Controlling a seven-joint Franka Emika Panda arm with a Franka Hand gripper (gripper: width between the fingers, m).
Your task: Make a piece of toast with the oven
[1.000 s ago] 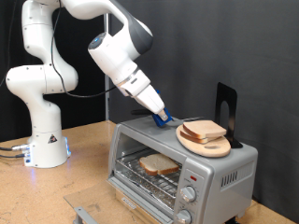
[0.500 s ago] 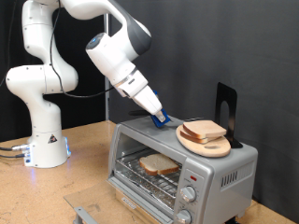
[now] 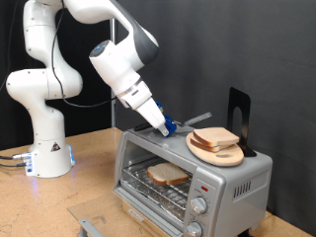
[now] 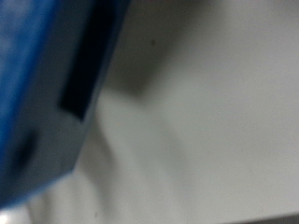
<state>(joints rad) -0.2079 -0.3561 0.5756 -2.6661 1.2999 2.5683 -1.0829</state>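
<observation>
The silver-grey oven (image 3: 212,178) stands on the wooden table at the exterior view's lower right. One piece of toast (image 3: 168,175) lies on the wire rack inside and shows through the front. Two like slices rest stacked on a round wooden board (image 3: 219,153) on the oven's roof. My gripper (image 3: 167,125), with blue fingers, hangs just over the roof's back part, left of the board, and nothing shows between its fingers. The wrist view is blurred: one blue finger (image 4: 51,84) close against a pale surface.
A black upright plate (image 3: 238,109) stands behind the board on the oven roof. The arm's white base (image 3: 44,148) sits on the table at the exterior view's left, with cables beside it. The grey handle of the open oven door shows at the exterior view's lower edge.
The arm has swung a little toward the exterior view's left, carrying the gripper slightly away from the board. The slices and the oven have not moved.
</observation>
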